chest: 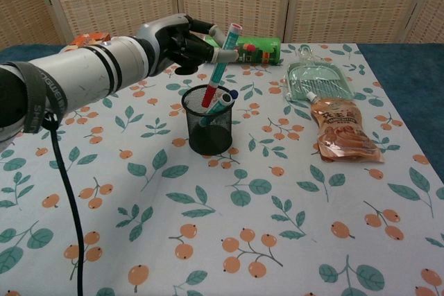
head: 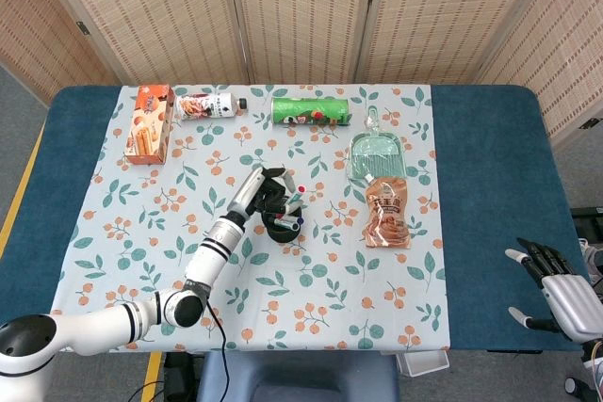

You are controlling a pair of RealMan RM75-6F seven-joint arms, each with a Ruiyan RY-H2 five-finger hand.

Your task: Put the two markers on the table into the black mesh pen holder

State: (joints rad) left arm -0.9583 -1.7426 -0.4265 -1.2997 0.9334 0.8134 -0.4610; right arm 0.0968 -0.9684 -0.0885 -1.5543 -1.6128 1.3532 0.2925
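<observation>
My left hand (chest: 182, 41) (head: 271, 191) hovers just above and left of the black mesh pen holder (chest: 209, 127) (head: 284, 226), pinching a teal marker with a red cap (chest: 219, 67). The marker tilts, red tip down, and that tip sits inside the holder's rim. A second marker (chest: 218, 107) with a blue cap leans inside the holder. My right hand (head: 556, 284) hovers over the table's right edge at the lower right of the head view, fingers spread and holding nothing.
A green chip can (chest: 243, 50), a bottle (head: 209, 105) and an orange snack box (head: 150, 123) lie along the far edge. A green dustpan (chest: 316, 80) and a brown pouch (chest: 342, 132) lie right of the holder.
</observation>
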